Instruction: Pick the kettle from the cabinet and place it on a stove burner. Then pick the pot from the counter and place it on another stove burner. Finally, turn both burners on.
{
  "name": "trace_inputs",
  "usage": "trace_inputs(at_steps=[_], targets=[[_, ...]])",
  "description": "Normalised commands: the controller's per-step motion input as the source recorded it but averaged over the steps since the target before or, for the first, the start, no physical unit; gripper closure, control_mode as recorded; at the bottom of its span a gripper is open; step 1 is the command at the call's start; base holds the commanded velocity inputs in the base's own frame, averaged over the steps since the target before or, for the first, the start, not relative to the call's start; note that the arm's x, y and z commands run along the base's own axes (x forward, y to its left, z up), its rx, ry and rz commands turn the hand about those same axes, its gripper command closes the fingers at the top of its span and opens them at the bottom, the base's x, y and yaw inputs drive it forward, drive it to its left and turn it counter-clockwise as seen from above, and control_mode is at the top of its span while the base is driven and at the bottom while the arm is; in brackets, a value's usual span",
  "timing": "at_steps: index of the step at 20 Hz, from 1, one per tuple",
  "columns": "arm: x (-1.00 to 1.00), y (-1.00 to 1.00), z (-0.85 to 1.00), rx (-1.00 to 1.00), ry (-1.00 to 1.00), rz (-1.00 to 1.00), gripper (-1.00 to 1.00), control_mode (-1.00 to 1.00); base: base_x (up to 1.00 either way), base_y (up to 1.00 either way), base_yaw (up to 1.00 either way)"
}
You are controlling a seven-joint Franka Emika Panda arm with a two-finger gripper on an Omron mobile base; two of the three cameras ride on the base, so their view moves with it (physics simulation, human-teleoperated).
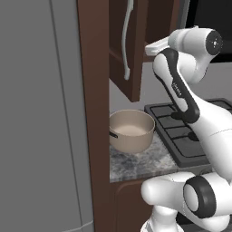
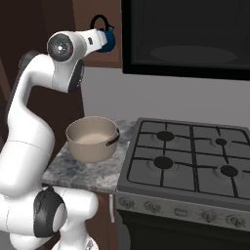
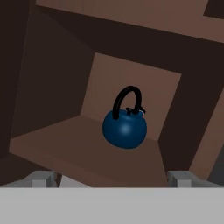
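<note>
The small dark-blue kettle stands upright on the shelf of the open wall cabinet, its black handle arched above it. My gripper is open and points into the cabinet. Its fingertips stand wide apart, short of the kettle, with nothing between them. From the right base view the kettle peeks out behind my hand. The beige pot sits on the grey counter left of the stove. The pot is empty. Black burners lie under the stove grates.
The cabinet door hangs open toward me with its long whitish handle. A tall grey panel fills the left side. A dark appliance hangs above the stove. Knobs line the stove front.
</note>
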Motion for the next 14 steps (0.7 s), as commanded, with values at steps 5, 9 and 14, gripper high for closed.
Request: trace_inputs(at_steps=[5, 9, 14], targets=[[0.0, 0.0, 0.0, 0.0, 0.0, 0.0, -1.0, -1.0, 0.0, 0.0, 0.0], [0.18, 0.0, 0.0, 0.0, 0.0, 0.0, -1.0, -1.0, 0.0, 0.0, 0.0], [0.28, 0.0, 0.0, 0.0, 0.0, 0.0, -1.0, -1.0, 0.0, 0.0, 0.0]])
